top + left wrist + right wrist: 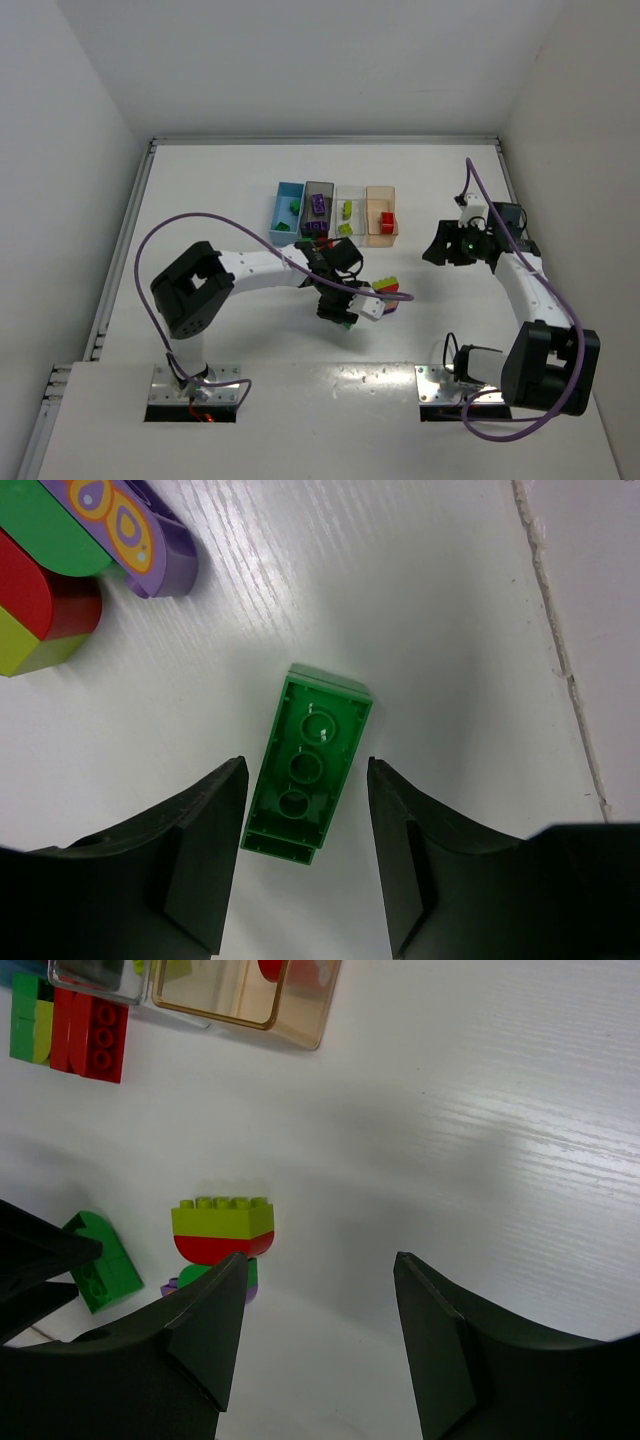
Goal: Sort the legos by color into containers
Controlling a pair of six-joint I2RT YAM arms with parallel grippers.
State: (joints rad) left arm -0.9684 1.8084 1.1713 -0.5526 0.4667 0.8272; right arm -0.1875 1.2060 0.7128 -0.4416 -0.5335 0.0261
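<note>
A green lego (306,765) lies studs-down on the table between the fingers of my open left gripper (306,762), which straddles it. Just beyond it is a stack of purple (140,530), green, red (40,600) and yellow-green legos, which also shows in the right wrist view (222,1228). My right gripper (321,1257) is open and empty, held above the table to the right of that stack. The blue bin (287,212), dark grey bin (318,207), clear bin (349,210) and tan-orange bin (381,213) stand in a row at the back.
The blue bin holds green legos, the grey purple, the clear yellow-green, the tan-orange a red one. Loose red (90,1035) and green legos lie on the table just in front of the bins. The left arm (260,268) stretches across the table's middle.
</note>
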